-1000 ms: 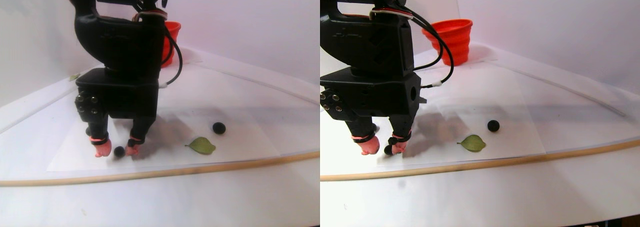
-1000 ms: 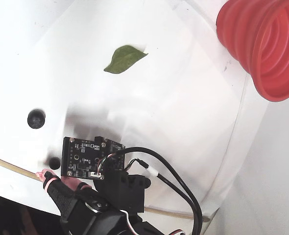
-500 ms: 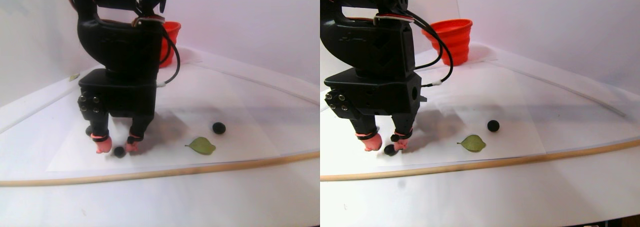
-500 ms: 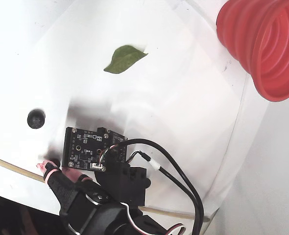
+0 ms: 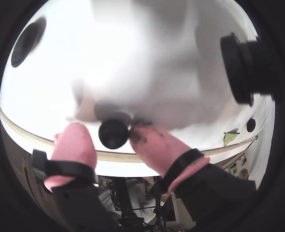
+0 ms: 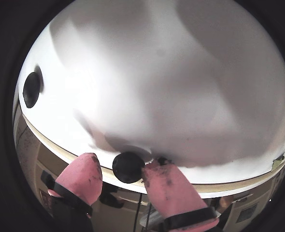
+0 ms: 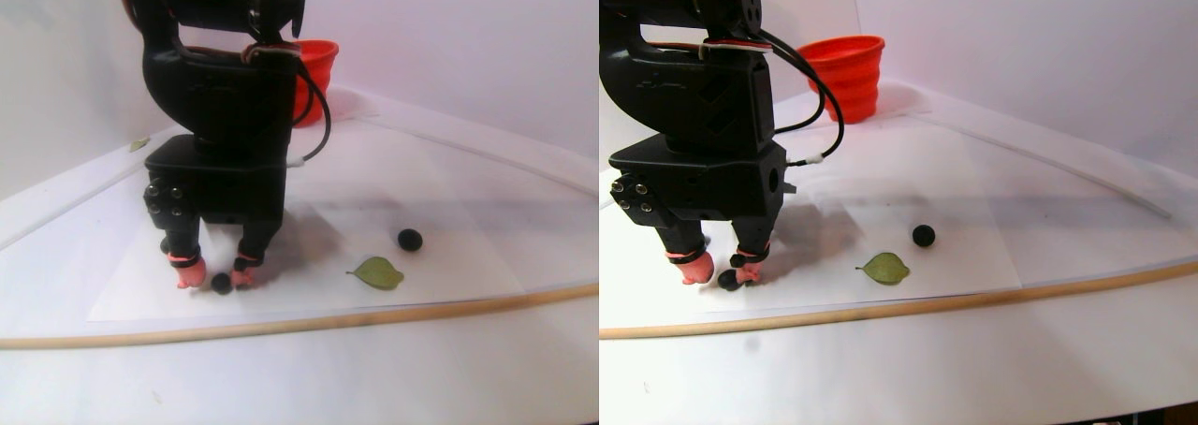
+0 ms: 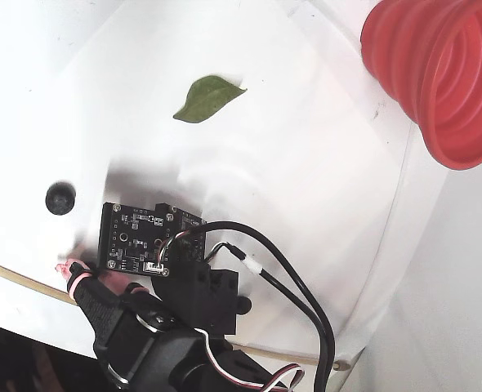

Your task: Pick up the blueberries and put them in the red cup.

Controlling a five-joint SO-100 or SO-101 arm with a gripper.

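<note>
The black claw with pink rubber-capped fingers (image 5: 114, 140) stands partly open on the white table (image 7: 449, 350), a small round near-black berry (image 5: 113, 133) between its tips; one tip touches it, the other stands just apart. A second dark berry (image 8: 59, 198) lies near, the ribbed bright red silicone cup (image 8: 445, 73) well apart

A small, round, matte near-black berry (image 7: 222, 283) sits between the pink-tipped black tool (image 7: 217, 277). A ribbed bright red cup (image 8: 437, 73), an olive-green leaf (image 8: 206, 97), a plain white tabletop (image 8: 306, 180) edged in pale wood.
</note>
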